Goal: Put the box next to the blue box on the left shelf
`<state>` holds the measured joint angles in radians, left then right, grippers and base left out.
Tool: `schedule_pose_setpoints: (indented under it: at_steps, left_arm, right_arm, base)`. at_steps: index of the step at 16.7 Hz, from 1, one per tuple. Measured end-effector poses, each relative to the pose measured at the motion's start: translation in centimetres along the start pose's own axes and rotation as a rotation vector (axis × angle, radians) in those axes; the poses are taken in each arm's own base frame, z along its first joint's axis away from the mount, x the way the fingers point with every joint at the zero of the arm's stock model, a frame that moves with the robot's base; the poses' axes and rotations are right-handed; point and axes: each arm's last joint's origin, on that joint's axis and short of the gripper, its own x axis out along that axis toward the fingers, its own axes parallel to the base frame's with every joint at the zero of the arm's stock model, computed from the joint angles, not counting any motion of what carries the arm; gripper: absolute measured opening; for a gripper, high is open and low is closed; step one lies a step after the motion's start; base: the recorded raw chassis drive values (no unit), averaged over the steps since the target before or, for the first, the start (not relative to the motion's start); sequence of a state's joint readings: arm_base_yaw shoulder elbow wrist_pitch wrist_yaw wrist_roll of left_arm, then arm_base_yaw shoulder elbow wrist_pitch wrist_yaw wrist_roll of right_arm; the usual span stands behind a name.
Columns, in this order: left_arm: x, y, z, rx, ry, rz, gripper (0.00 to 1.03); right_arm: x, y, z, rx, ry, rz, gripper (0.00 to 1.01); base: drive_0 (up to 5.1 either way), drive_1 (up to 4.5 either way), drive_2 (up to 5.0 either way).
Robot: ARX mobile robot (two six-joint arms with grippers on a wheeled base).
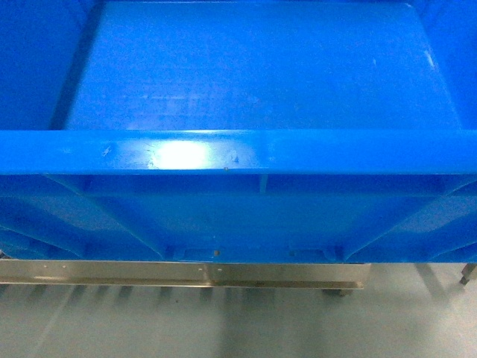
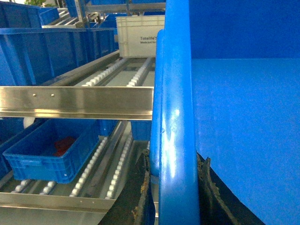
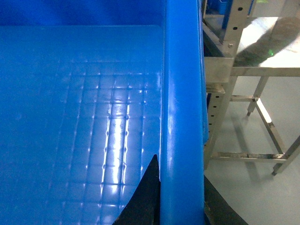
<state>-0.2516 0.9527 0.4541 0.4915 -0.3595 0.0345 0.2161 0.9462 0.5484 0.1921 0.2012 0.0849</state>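
The box (image 1: 246, 74), a large bright-blue crate with a thick rim, fills the head view, and neither gripper shows there. In the left wrist view my left gripper (image 2: 173, 158) is shut on the box's left rim (image 2: 178, 112), one finger on each side. My right gripper (image 3: 182, 174) is likewise shut on the right rim (image 3: 183, 93). The left shelf (image 2: 110, 72), with rows of white rollers, lies left of the box. Another blue box (image 2: 51, 54) stands on its upper level at the far left.
A steel front rail (image 2: 75, 101) crosses the rack; it also shows under the crate (image 1: 179, 274). A white crate (image 2: 140, 35) sits further back on the rollers. A shallow blue tray (image 2: 51, 152) rests on the lower level. A steel frame (image 3: 253, 70) stands to the right over grey floor.
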Motion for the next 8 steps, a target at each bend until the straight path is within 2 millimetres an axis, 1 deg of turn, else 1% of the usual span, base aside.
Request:
schedule_pose_setpoints:
  at_steps: [8]
  left_arm:
    - [0.00, 0.00, 0.03, -0.001, -0.003, 0.000, 0.18]
  right_arm:
    - [0.01, 0.00, 0.00, 0.000, 0.000, 0.000, 0.08]
  base:
    - [-5.0, 2.37, 2.4]
